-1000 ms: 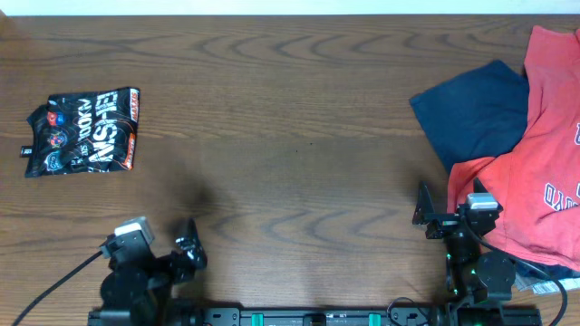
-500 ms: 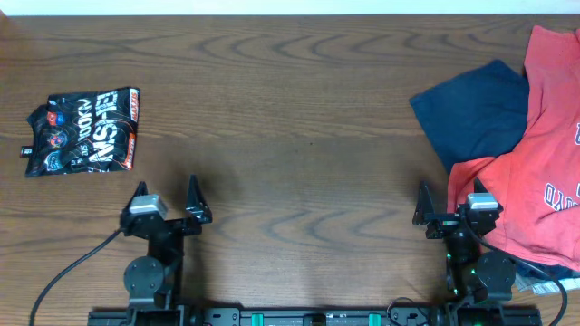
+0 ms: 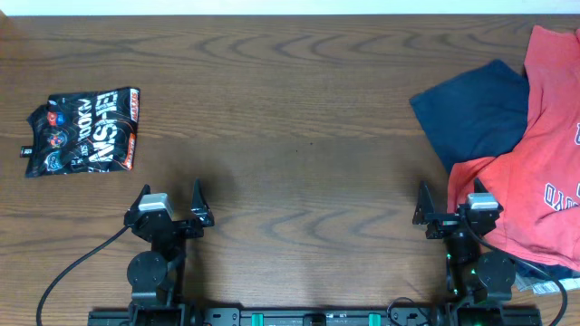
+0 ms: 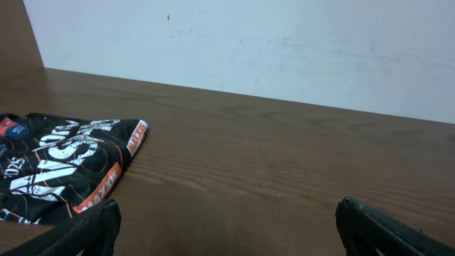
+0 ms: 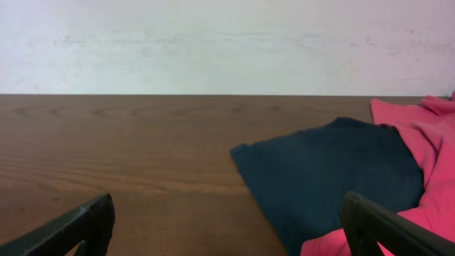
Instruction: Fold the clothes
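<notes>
Black jersey (image 3: 82, 131) — compact, crumpled bundle, ahead and left of left gripper (image 3: 169, 192), well apart | left gripper: jaws wide, empty | right gripper (image 3: 449, 192): jaws wide, empty | handling: likely thin, limp, light, slippery — pinch a hem corner

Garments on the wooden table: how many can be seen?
3. A folded black patterned jersey lies far left; a navy-blue garment lies at right, partly under a red printed tee. Others may hide beneath.
</notes>
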